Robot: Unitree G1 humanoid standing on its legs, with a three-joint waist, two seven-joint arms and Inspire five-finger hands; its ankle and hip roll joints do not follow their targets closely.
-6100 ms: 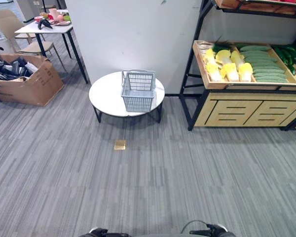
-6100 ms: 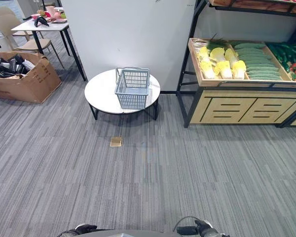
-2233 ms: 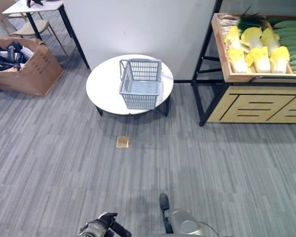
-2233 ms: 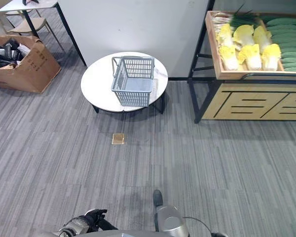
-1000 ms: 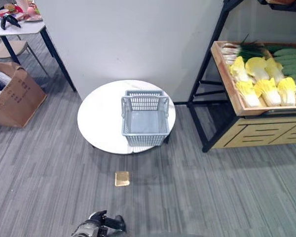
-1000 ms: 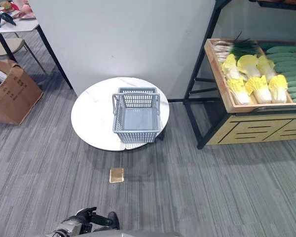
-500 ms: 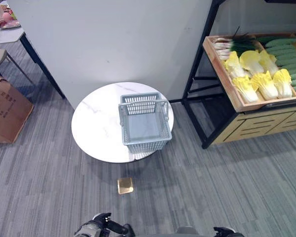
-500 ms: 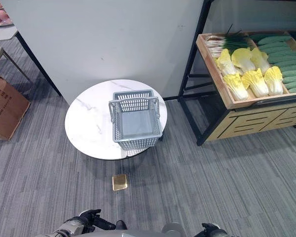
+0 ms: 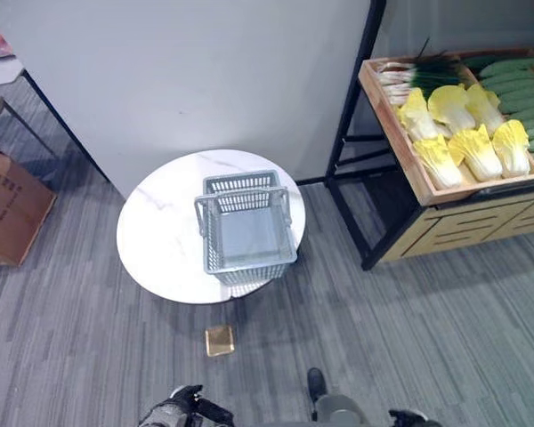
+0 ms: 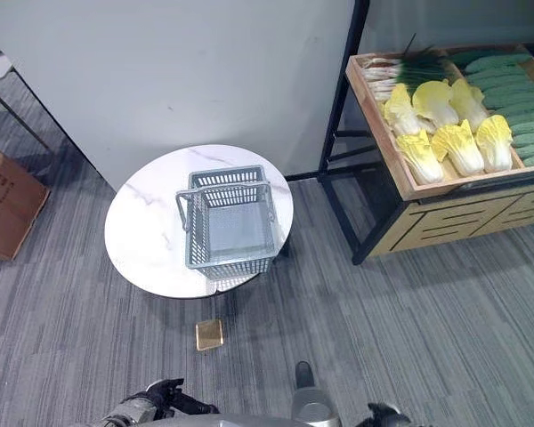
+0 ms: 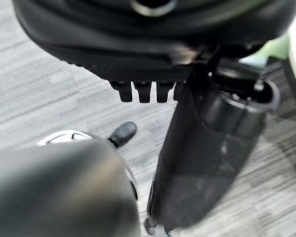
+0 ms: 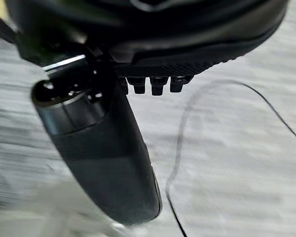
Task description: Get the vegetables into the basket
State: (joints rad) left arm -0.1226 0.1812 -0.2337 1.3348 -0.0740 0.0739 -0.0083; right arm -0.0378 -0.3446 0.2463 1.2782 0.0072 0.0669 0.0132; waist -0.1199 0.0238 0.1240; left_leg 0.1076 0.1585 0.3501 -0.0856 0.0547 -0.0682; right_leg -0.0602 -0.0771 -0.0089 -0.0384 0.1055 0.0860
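One grey basket sits on the round white table, over toward the table's right side, handle up and nothing in it. The vegetables are all off to the far right in a wooden crate on the black-framed shelf: yellow-white cabbages in the near-left part, green onions at the far end, and long green cucumbers further right. So basket and veg are well apart, with bare carpet between them.

Both hands hang low at the near edge, empty. The left hand is near-left and the right hand near-right; in each wrist view the fingers look loosely bent with the thumb sticking out, nothing held, just floor past them.

There's a small tan square plate set in the carpet just near of the table, and a cardboard box on the far left.
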